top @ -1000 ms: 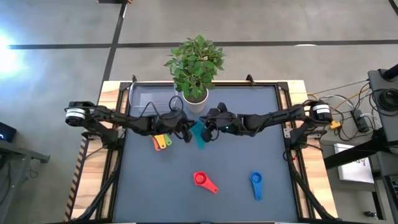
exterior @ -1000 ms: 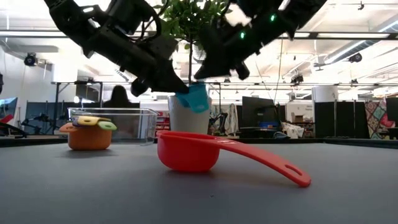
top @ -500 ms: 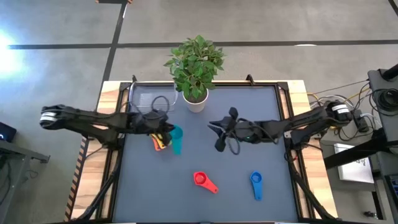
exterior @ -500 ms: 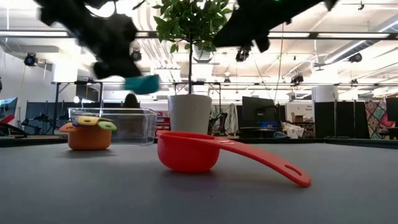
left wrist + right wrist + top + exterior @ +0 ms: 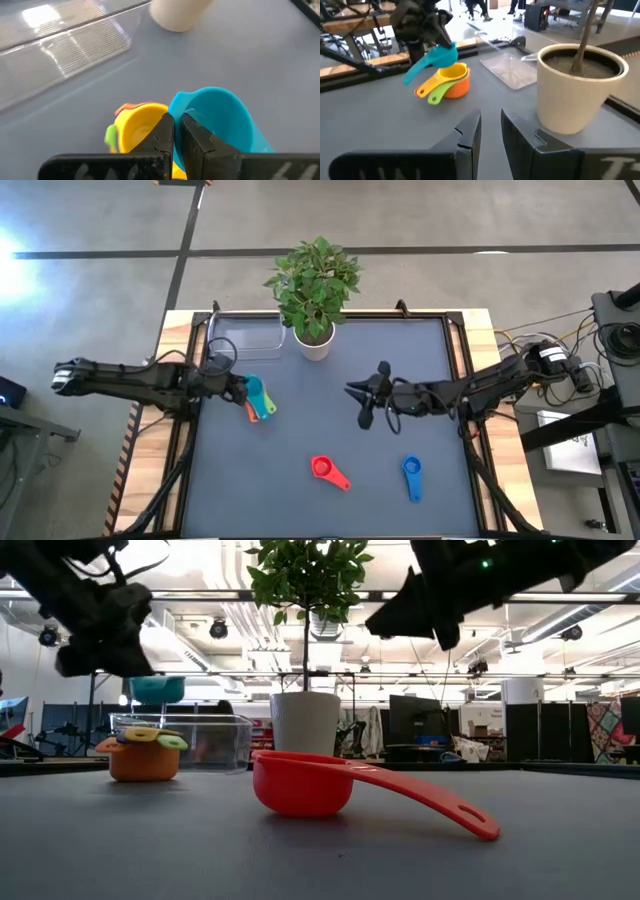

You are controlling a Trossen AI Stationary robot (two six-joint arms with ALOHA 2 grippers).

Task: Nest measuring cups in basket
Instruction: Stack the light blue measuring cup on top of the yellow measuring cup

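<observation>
My left gripper point(image 5: 243, 388) point(image 5: 177, 134) is shut on the teal-blue measuring cup point(image 5: 256, 388) point(image 5: 157, 689), which it holds just above a nested stack of orange, yellow and green cups point(image 5: 262, 410) point(image 5: 143, 753) standing on the mat. My right gripper point(image 5: 359, 406) point(image 5: 490, 125) hovers open over the middle of the table and holds nothing. The red cup point(image 5: 326, 470) and the blue cup point(image 5: 411, 471) lie near the front edge. The clear basket point(image 5: 245, 335) point(image 5: 190, 735) sits at the far left, beside the plant pot. The purple cup is out of view. My left gripper pinches the teal-blue cup's bowl wall at the rim point(image 5: 178, 100), one finger inside the bowl and one outside, coming from the table's left. The cup is lifted clear above the stack, bowl about level, and its handle point(image 5: 413, 76) slants down away from the fingers.
A potted plant in a white pot point(image 5: 313, 340) point(image 5: 577, 85) stands at the far middle, right of the basket. The red cup point(image 5: 300, 785) lies close in the low view. Open mat lies between the stack and the red and blue cups.
Both grippers met at the teal-blue cup in front of the plant pot. My left gripper then carried the cup toward the table's left, over the nested stack, where it now sits level. My right gripper drew away from the cup toward the table's right.
</observation>
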